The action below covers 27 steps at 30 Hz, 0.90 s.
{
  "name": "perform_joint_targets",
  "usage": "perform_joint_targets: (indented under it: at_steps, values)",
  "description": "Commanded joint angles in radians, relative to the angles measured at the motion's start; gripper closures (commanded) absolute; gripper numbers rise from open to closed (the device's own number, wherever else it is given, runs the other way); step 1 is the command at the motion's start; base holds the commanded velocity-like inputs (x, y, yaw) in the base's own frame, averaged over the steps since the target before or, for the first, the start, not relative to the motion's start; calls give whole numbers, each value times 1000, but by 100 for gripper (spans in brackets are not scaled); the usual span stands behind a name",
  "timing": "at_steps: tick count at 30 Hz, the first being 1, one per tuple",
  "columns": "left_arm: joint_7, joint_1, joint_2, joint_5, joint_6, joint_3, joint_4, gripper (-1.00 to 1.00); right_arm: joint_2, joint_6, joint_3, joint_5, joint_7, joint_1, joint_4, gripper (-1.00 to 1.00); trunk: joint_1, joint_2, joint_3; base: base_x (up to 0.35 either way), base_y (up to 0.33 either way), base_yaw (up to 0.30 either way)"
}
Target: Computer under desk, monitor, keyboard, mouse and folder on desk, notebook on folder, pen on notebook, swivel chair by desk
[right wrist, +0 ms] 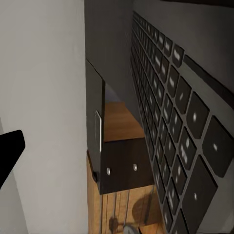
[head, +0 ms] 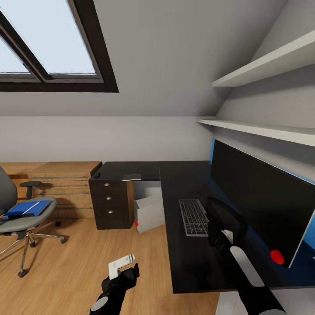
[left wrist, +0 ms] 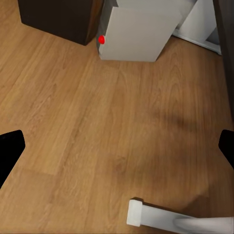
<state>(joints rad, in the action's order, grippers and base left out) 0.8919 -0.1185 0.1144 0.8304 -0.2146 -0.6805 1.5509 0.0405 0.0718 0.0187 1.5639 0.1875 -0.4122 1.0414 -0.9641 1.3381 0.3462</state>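
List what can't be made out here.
- Right tool: head view, dark against the monitor stand; how far shut unclear.
- Mouse: head view, too small to confirm.
- Computer: head view, desk hides its rear.
- Swivel chair: head view, cut by left edge.

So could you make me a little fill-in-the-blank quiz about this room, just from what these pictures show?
1. The blue folder lies on the seat of the ____.
2. The keyboard is held by the right gripper above the black desk in front of the ____.
3. The grey computer with a red dot stands on the floor under the ____.
4. The floor is made of ____.

Missing words: chair; monitor; desk; wood
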Motion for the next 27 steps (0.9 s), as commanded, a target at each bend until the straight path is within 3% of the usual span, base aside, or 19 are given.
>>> perform_joint_targets:
  at_steps: [1, 14, 27]
  values:
    - [7, -1, 1, 3, -5, -2, 1, -100, 1, 0, 1, 5, 6, 0, 2, -100, 0, 1, 1, 0, -31, 0]
    - [7, -1, 1, 3, -5, -2, 1, -100, 1, 0, 1, 5, 6, 0, 2, -100, 0, 1, 1, -9, -5, 0]
    - [7, -1, 1, 3, -5, -1, 1, -100, 1, 0, 1, 5, 6, 0, 1, -100, 0, 1, 1, -297, 0, 0]
